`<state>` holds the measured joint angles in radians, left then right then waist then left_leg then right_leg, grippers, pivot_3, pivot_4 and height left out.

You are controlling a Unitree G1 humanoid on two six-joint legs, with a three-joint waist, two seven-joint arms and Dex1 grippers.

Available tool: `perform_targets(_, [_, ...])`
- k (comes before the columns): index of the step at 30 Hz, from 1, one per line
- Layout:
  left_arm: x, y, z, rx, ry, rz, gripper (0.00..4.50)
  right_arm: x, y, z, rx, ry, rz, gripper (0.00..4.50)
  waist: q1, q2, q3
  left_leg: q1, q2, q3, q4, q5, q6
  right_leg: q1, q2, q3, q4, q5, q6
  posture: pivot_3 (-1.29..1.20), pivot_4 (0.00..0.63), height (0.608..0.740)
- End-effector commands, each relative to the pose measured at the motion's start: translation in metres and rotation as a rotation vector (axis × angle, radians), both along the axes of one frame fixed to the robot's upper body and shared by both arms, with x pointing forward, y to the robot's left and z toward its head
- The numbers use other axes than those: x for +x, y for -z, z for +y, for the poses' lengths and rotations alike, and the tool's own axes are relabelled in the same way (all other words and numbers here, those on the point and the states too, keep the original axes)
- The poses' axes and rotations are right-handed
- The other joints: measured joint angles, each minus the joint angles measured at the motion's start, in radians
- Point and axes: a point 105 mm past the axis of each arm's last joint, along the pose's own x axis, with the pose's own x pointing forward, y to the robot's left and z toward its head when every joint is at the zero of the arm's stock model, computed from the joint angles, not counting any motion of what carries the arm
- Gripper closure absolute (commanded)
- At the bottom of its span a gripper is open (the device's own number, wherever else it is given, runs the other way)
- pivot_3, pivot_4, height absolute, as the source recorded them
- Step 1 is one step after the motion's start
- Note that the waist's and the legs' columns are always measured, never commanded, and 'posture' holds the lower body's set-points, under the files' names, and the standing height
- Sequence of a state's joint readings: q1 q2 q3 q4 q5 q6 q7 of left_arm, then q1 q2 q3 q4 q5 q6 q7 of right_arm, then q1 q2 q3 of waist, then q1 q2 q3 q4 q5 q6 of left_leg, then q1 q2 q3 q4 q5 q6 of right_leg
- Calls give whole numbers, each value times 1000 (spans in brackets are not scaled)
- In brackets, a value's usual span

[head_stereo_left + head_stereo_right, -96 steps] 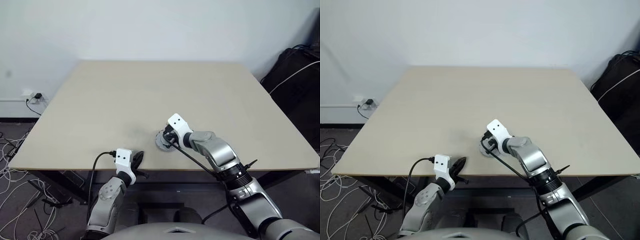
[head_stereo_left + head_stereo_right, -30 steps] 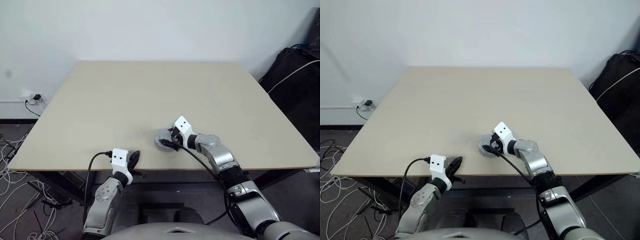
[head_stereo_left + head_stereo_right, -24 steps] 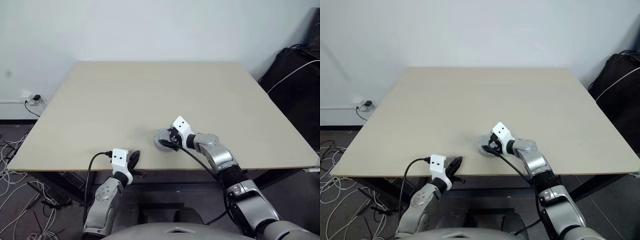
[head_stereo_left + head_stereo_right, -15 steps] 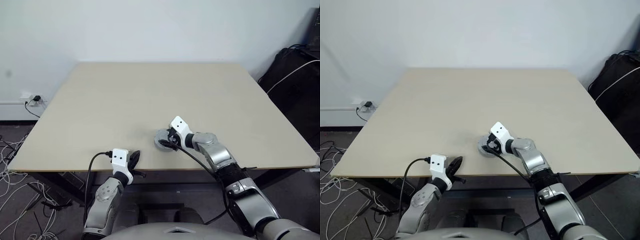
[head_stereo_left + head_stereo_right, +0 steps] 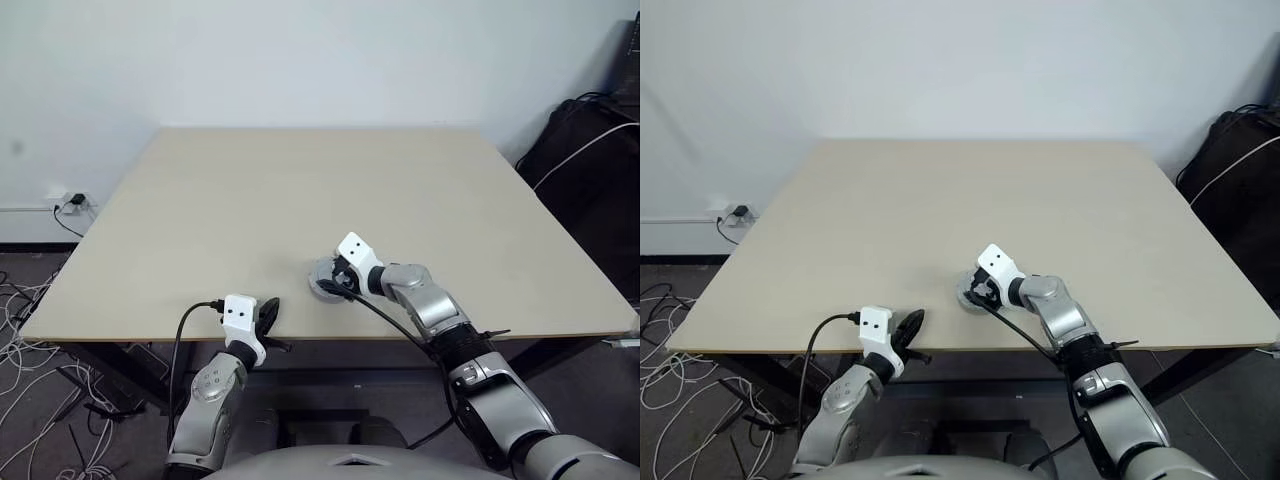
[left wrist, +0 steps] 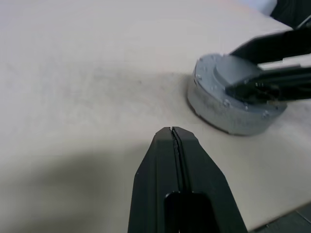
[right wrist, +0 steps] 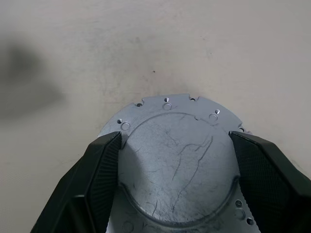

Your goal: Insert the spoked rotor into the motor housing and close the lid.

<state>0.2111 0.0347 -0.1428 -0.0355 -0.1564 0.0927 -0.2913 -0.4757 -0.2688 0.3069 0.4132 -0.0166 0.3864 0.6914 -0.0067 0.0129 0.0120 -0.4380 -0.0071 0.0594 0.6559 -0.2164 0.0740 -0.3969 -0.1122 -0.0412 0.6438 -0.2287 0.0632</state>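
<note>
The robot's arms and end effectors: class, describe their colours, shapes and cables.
Both arms are silver-grey metal with rounded segments. Each wrist carries a white block with two dark dots and a black cable. The left end effector and right end effector have black, tapering fingers.

left gripper (image 5: 268, 312) moved slightly to the left

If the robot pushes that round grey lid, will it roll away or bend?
The lid lies flat and looks like scratched metal, so it would probably slide, not roll, and stay stiff. With the right gripper fingers on both sides of its raised centre, it seems unlikely to slip off sideways.
</note>
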Motion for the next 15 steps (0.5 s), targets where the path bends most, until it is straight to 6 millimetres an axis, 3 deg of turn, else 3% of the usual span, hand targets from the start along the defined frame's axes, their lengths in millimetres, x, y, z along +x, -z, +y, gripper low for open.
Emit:
perform_targets(1, [15, -17, 0, -19, 17, -74, 4500, 3, 5, -11, -56, 27, 17, 1283, 0, 0, 0, 0, 0, 0, 0, 0, 0, 0, 0, 0, 0, 0, -1, 0, 0, 740])
perform_targets(10, [62, -11, 6, 36, 63, 36, 4500, 4, 5, -8, -59, 20, 11, 1283, 0, 0, 0, 1, 0, 0, 0, 0, 0, 0, 5, 0, 0, 1, -1, 0, 0, 740])
perform_targets(15, [87, -31, -11, -84, 193, 73, 4500, 4, 5, -7, -57, 21, 5, 1283, -2, -1, 1, 1, 0, 0, 0, 0, 0, 1, 6, 0, 0, 2, -1, 0, 0, 740])
